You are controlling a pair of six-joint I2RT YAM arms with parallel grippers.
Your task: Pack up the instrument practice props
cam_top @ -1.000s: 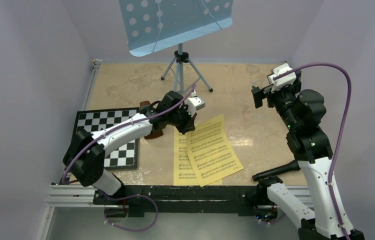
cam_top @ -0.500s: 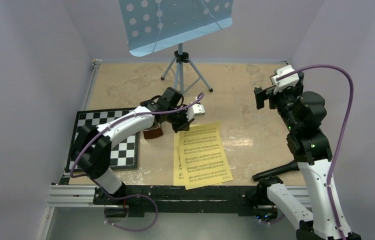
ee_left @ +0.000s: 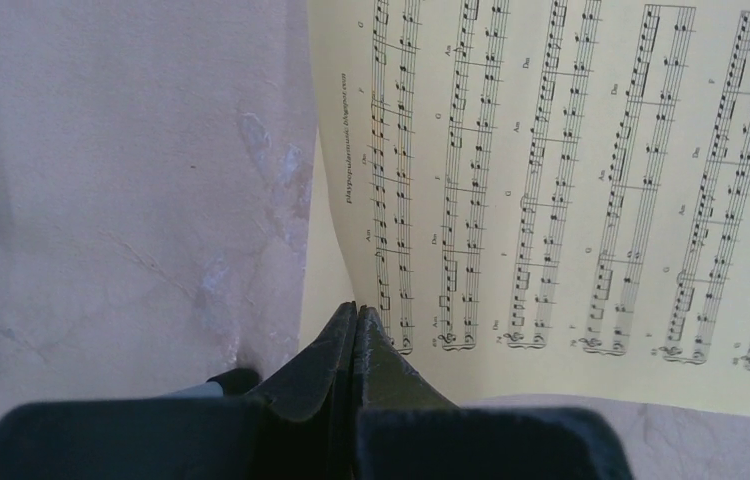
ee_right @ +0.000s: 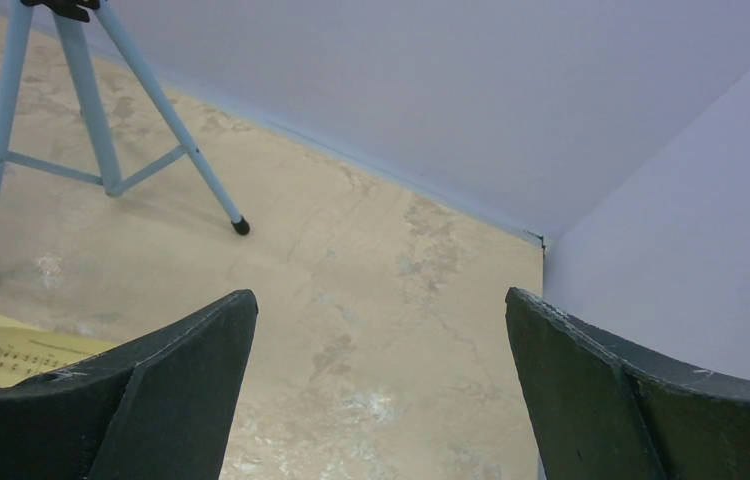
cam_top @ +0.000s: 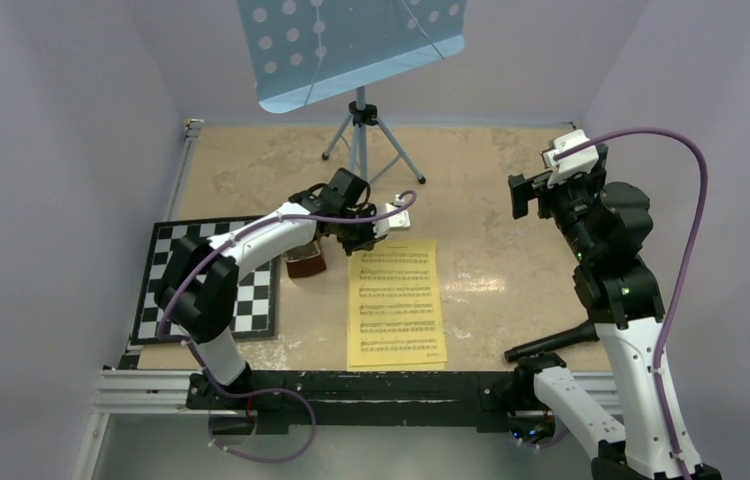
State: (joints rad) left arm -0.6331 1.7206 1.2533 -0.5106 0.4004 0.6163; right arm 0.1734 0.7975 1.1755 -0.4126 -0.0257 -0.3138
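Yellow sheets (cam_top: 396, 305) printed with music staves lie stacked squarely on the table's near middle. My left gripper (cam_top: 363, 240) is shut, its tips holding up the top sheet's far left corner; in the left wrist view the closed tips (ee_left: 356, 312) are at the top sheet's (ee_left: 571, 180) edge, with a lower sheet showing beside it. The brown metronome (cam_top: 306, 262) stands just left, partly hidden by my left arm. The light-blue music stand (cam_top: 351, 45) stands at the back on its tripod (ee_right: 101, 130). My right gripper (cam_top: 521, 195) is open and empty, held high at the right (ee_right: 381, 330).
A black-and-white chessboard (cam_top: 216, 280) lies at the left edge under my left arm. Purple-grey walls close the table on the left, back and right. A black rail (cam_top: 371, 385) runs along the near edge.
My left gripper moved back and left, and the top yellow sheet swung from tilted to square over the lower one. The right arm barely moved.
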